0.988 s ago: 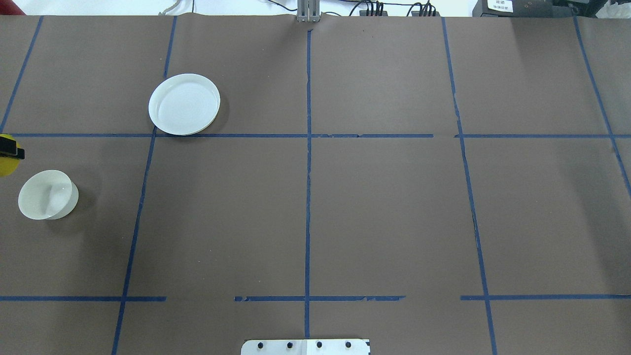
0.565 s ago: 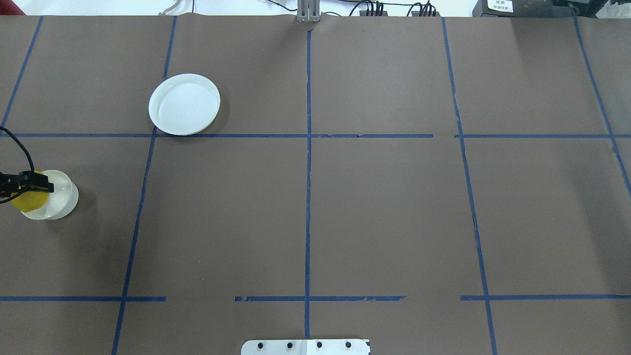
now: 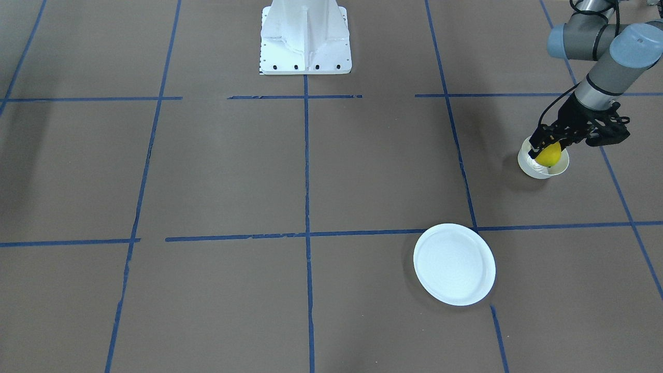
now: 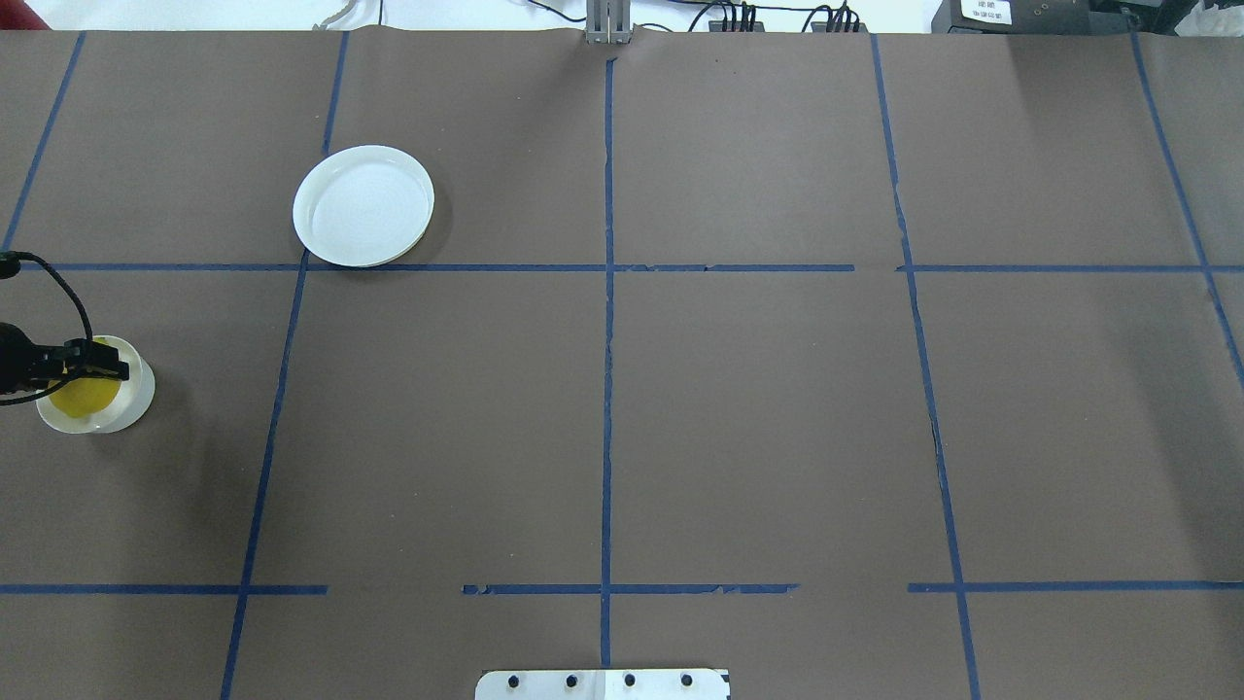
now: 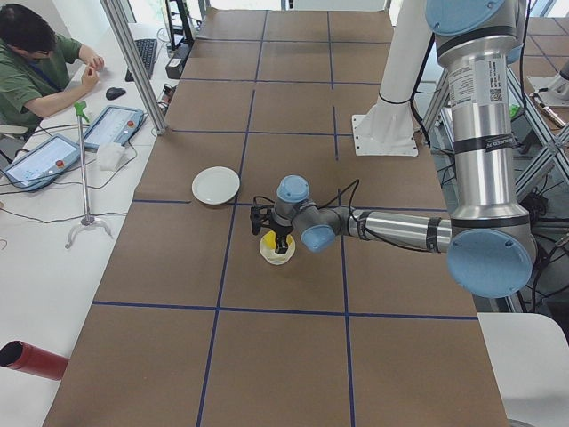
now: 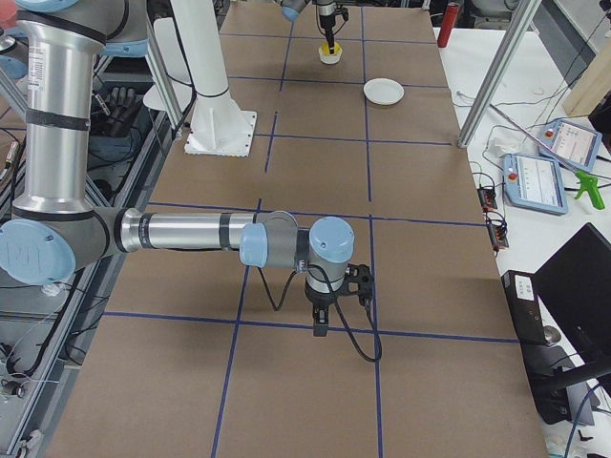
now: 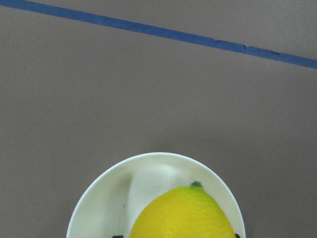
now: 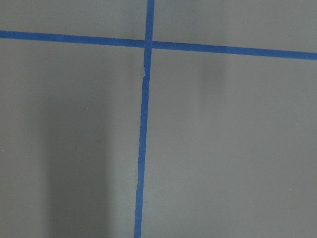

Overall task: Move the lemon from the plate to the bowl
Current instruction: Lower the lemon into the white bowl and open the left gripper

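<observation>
The yellow lemon [image 4: 86,396] sits low in the small off-white bowl [image 4: 138,399] at the table's left edge, with my left gripper [image 4: 89,379] opening around it. The front-facing view shows the same: the left gripper [image 3: 546,149], the lemon [image 3: 550,155] and the bowl [image 3: 538,170]. In the left wrist view the lemon [image 7: 183,213] fills the lower part of the bowl [image 7: 99,184]. The white plate [image 4: 362,205] lies empty, farther from me and to the right of the bowl. My right gripper [image 6: 321,329] shows only in the exterior right view, low over bare table; I cannot tell whether it is open or shut.
Brown paper with blue tape lines [image 4: 606,389] covers the table. The robot's white base [image 3: 305,41] stands at the middle of the near edge. A metal post foot [image 4: 608,34] is at the far edge. Operators' tablets [image 5: 53,151] lie on a side desk.
My left gripper has carried the lemon from the view's left edge rightward over the bowl and lowered it into the bowl. The plate and bowl have not moved.
</observation>
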`<state>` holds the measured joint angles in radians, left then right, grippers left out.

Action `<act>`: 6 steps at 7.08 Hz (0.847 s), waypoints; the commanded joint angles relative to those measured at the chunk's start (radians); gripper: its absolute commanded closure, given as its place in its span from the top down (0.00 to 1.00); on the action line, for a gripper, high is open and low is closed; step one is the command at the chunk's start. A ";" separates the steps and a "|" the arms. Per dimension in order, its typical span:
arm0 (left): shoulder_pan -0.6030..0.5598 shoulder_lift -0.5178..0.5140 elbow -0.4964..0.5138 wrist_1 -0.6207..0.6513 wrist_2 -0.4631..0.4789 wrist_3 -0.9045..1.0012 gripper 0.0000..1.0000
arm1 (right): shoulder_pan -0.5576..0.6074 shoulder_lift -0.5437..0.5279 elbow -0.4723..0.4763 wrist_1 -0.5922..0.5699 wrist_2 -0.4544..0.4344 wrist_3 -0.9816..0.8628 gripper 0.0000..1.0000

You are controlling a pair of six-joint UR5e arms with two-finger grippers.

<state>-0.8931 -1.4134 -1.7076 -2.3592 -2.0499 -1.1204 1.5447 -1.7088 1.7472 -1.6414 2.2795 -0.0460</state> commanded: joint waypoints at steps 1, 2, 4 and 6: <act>-0.001 -0.001 0.006 0.001 -0.001 0.007 1.00 | 0.000 0.000 0.000 0.000 0.000 0.000 1.00; -0.006 0.001 -0.009 0.003 -0.009 0.017 1.00 | 0.000 0.000 0.000 0.000 0.000 0.000 1.00; -0.036 0.017 -0.020 0.006 -0.015 0.156 1.00 | 0.000 0.000 0.000 0.000 0.000 0.000 1.00; -0.248 0.024 -0.020 0.099 -0.109 0.470 1.00 | 0.000 0.000 0.000 0.000 0.000 0.000 1.00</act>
<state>-1.0152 -1.3933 -1.7264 -2.3201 -2.1067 -0.8421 1.5448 -1.7089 1.7472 -1.6414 2.2795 -0.0460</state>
